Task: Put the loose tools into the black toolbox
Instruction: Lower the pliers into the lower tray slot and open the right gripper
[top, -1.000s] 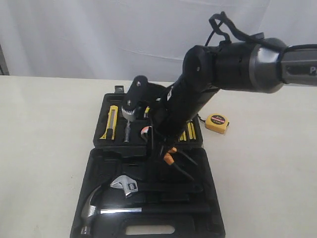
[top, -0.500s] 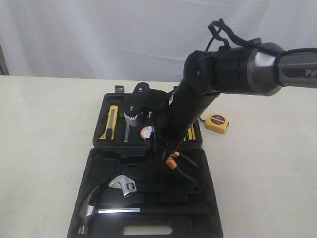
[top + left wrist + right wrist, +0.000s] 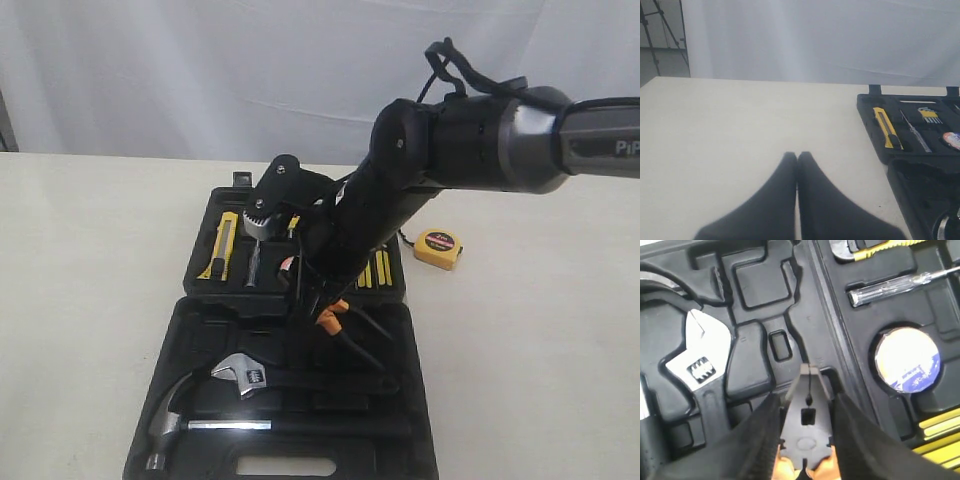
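Observation:
My right gripper (image 3: 806,407) is shut on the orange-black-handled pliers (image 3: 807,426), nose pointing down over the moulded recesses of the black toolbox (image 3: 205,322). In the exterior view the pliers' orange handles (image 3: 333,316) show below the arm, over the hinge line. The utility knife (image 3: 224,246) and the tape roll (image 3: 907,360) lie in the far half. The yellow tape measure (image 3: 438,247) sits on the table right of the toolbox. My left gripper (image 3: 797,156) is shut and empty over bare table, left of the toolbox (image 3: 875,135).
A claw hammer (image 3: 170,425) and an adjustable wrench (image 3: 250,377) lie in the near half. Yellow-handled screwdrivers (image 3: 375,268) sit in the far half beside my right arm. A white curtain hangs behind the table.
My right gripper has shifted slightly left with the pliers. The near half of the toolbox, with hammer and wrench, has slid a little left and nearer.

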Available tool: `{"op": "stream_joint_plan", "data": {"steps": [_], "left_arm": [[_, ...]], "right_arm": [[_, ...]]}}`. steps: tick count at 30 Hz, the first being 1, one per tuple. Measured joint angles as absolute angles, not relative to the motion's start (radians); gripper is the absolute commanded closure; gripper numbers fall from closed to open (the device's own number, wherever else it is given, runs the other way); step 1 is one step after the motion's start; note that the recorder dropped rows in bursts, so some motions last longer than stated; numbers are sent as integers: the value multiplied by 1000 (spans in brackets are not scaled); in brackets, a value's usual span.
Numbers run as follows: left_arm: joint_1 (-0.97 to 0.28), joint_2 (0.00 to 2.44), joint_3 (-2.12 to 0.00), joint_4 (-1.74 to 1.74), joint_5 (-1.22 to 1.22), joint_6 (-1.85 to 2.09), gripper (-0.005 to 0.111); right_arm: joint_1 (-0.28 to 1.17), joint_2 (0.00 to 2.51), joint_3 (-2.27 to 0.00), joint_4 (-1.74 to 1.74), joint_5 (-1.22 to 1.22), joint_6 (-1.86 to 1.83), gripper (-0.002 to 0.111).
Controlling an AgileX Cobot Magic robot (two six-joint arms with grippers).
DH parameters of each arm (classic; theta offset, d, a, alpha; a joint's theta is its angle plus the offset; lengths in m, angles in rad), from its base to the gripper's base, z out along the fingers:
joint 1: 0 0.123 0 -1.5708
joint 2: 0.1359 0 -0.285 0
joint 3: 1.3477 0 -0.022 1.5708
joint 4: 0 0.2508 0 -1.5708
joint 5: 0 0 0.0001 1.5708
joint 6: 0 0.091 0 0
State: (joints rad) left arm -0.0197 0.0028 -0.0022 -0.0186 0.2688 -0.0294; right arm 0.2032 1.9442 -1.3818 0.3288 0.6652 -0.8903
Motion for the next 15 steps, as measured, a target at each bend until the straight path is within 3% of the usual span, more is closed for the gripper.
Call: {"op": "stream_joint_plan", "data": {"steps": [15], "left_arm": [[-20, 3, -2, -19, 269, -29, 107]], "right_arm": [[203, 1951, -1382, 308, 635, -1038, 109]]}}
